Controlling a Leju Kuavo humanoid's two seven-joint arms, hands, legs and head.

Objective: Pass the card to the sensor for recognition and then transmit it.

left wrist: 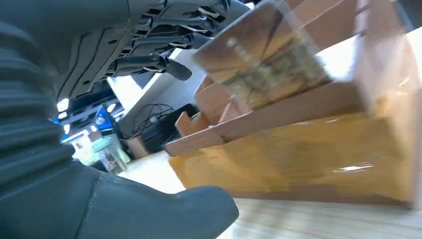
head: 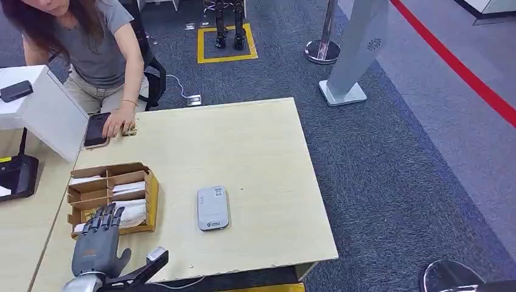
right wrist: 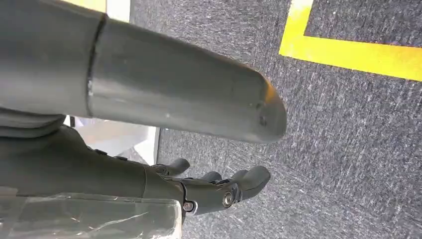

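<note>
An open cardboard box (head: 151,196) with several compartments stands near the table's front left corner, and white cards (head: 129,187) stand or lean in it. My left hand (head: 97,238) hovers over the box's nearest compartment, fingers spread and holding nothing. Seen from the left wrist, that hand (left wrist: 114,55) has its fingers (left wrist: 159,62) just above the box wall (left wrist: 308,154), where a glossy card (left wrist: 263,55) leans. The sensor (head: 213,208), a flat grey-white device, lies to the right of the box. My right hand (right wrist: 99,174) hangs over carpet, holding nothing.
A person sits at the far left of the table with a hand (head: 115,125) beside a dark phone (head: 97,129). A white box (head: 42,109) and a black device (head: 17,176) stand on the left. Grey carpet (head: 389,170) lies to the right of the table edge.
</note>
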